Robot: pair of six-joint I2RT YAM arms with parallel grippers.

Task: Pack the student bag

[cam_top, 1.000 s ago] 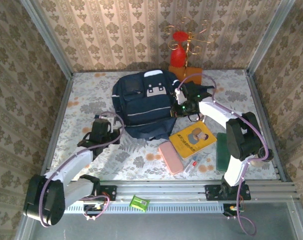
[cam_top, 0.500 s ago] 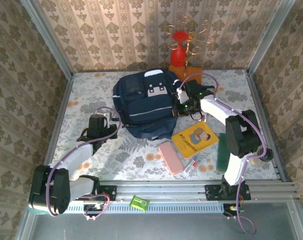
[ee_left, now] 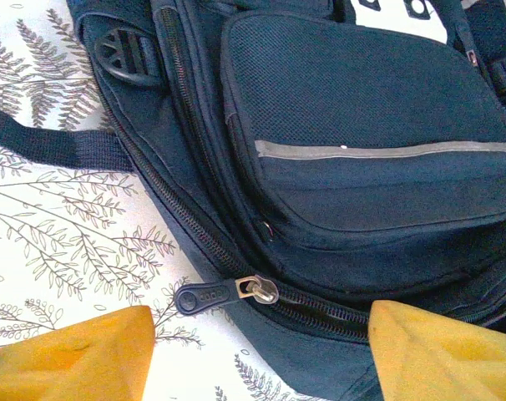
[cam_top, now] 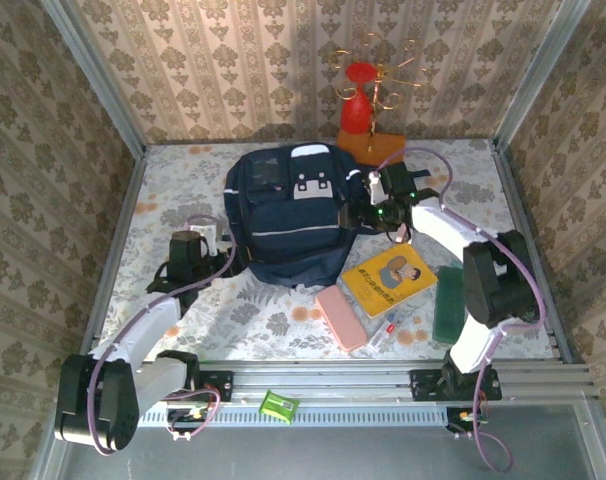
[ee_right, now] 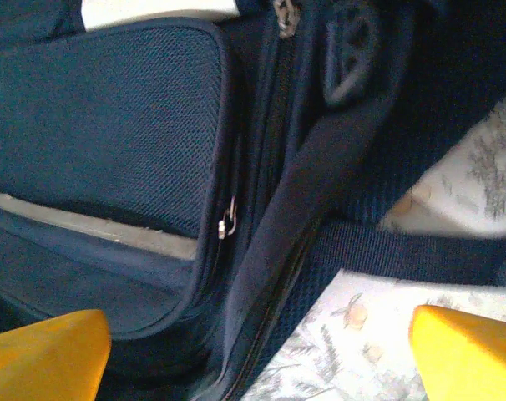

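At the left, the left gripper [cam_top: 208, 243] sits low over the fern-patterned table cover [cam_top: 163, 190], just beside the left edge of the large dark navy fabric student bag [cam_top: 288, 215]. In its wrist view its 2 yellow fingertips [ee_left: 69, 351] stand wide apart with nothing clamped between them, and a dark zipper pull tab [ee_left: 209, 295] on the bag's main zip lies in front of the gap.

The bag lies flat, front face up, in the middle of the table toward the back, its grey-white patch [cam_top: 308, 185] at the far end.

Near the front edge lies a pink oblong pencil case [cam_top: 340, 315]. The right gripper [cam_top: 363, 213] is at the bag's right side; its 2 yellow fingertips [ee_right: 44, 347] are also spread wide, gripping nothing, over the bag's side and a dark strap [ee_right: 403, 251]. Further right lie a yellow illustrated book [cam_top: 388, 278] and a dark green flat block [cam_top: 448, 305].
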